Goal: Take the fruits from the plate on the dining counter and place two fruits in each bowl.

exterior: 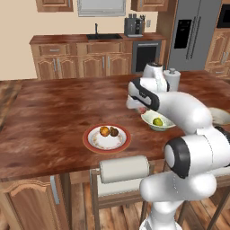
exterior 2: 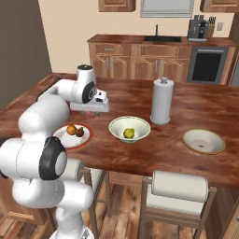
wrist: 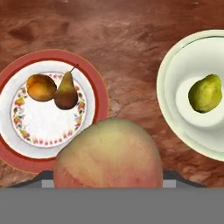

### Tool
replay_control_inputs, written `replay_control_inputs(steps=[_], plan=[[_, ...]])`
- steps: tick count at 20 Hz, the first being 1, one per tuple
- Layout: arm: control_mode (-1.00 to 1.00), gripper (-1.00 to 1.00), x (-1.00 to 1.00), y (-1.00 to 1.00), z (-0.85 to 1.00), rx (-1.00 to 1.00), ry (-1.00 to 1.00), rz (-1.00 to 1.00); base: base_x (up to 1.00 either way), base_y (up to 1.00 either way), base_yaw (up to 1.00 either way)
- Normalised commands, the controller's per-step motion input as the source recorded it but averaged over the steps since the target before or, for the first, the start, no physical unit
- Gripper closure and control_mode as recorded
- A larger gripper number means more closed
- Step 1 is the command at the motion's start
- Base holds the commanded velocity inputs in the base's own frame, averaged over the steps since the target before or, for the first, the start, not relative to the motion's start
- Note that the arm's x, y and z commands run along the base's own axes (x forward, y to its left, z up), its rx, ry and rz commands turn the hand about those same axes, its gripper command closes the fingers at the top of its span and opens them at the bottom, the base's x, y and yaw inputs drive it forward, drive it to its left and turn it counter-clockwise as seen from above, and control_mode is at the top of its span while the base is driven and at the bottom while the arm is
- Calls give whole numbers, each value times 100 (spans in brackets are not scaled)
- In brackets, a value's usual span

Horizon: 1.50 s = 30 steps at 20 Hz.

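The claw (wrist: 108, 181) is partly open and grips the pinkish red fruit (wrist: 108, 155) between its fingers, with the fruit bulging up large at the bottom of the hand view. In the right base view the claw (exterior 2: 92, 108) hangs above the table (exterior 2: 196, 114), over the bare wood between the plate (exterior 2: 87, 138) and the cream bowl (exterior 2: 140, 125). A bit of red shows under the hand there. In the left base view the claw (exterior: 143, 109) is mostly hidden behind the arm's own links, just beside the cream bowl (exterior: 150, 120).

Seen from the hand camera, the plate (wrist: 95, 85) lies below and to one side of the claw, with the orange fruit (wrist: 41, 87) and the dark brown fruit (wrist: 66, 93) touching each other on its white centre. The brown one is pear-shaped with a stem. The cream bowl (wrist: 168, 78) lies on the claw's other side and holds the yellow-green fruit (wrist: 204, 93) on its floor. Plate and bowl sit near each other but apart, with a strip of table (wrist: 127, 52) between them.

Further from the claw, past the cream bowl, a paper towel roll (exterior 2: 161, 101) stands upright on the table. The shallow tan-rimmed bowl (exterior 2: 203, 141) sits well apart beyond that, near the table's front edge. Two stools (exterior 2: 179, 186) with padded backs are tucked under the near edge of the table. Back-wall cabinets with a sink (exterior 2: 162, 39) are far behind.
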Motion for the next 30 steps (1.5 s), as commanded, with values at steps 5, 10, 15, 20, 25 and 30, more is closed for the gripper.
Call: replay_control_inputs(steps=[5,10,15,20,25,30], plan=[[-100,100,7,-100,-1,-6,4,0,0,0,0],[-100,100,49,-86,-24,0,10,-5,0,0,0],[-100,100,59,-24,-36,0,22,-5,0,0,0],[-100,100,69,-11,-47,0,13,-3,0,0,0],[-100,100,38,-20,-29,1,1,-2,0,0,0],[-100,100,0,-13,-23,4,0,-2,0,0,0]])
